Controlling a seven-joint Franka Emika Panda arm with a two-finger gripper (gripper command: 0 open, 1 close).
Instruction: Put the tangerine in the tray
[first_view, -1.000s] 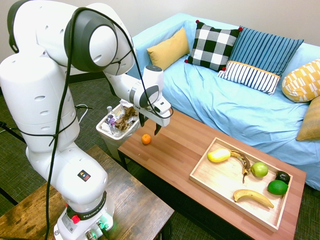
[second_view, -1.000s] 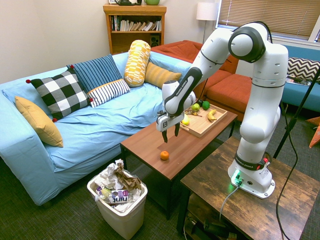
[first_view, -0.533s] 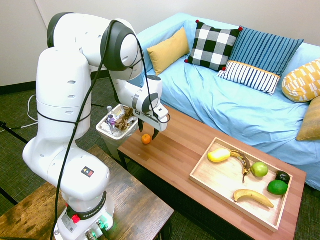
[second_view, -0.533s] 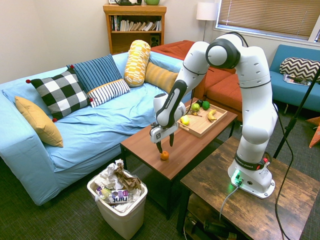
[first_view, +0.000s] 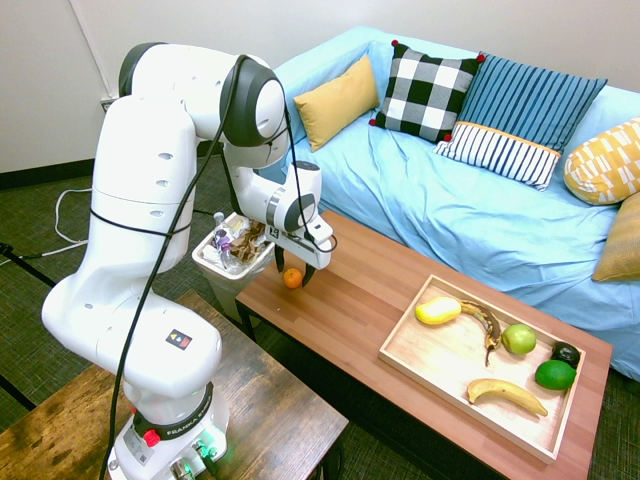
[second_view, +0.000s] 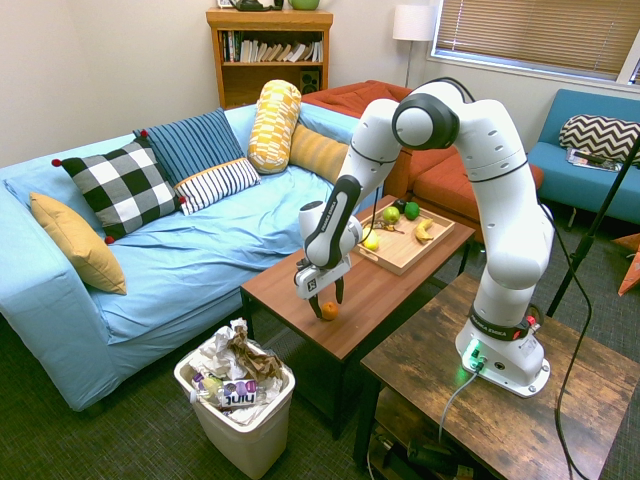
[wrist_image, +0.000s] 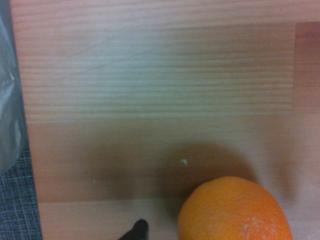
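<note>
So we're at the grab stage, by the looks of it. In the first exterior view the tangerine (first_view: 292, 278) sits on the table (first_view: 350, 290), a bit left of centre in the frame, near the table's end by the bin (first_view: 235, 262). Our gripper (first_view: 293, 277) is right down at it with its fingers spread wide, one on either side, and we don't see any squeeze on the fruit.

The tray (first_view: 400, 350) is at the lower right of the frame, well apart from the tangerine. It's got a lemon (first_view: 438, 310), a green apple (first_view: 519, 339), a lime (first_view: 555, 375) and a couple of bananas (first_view: 507, 393) in it, but no tangerine.

Progress-wise, we'd say the reach is pretty much done and everything else is left: close up, lift, carry it toward the lower right, let go. Bare wood shows between the lemon and the front banana, so we'd probably aim there.
</note>
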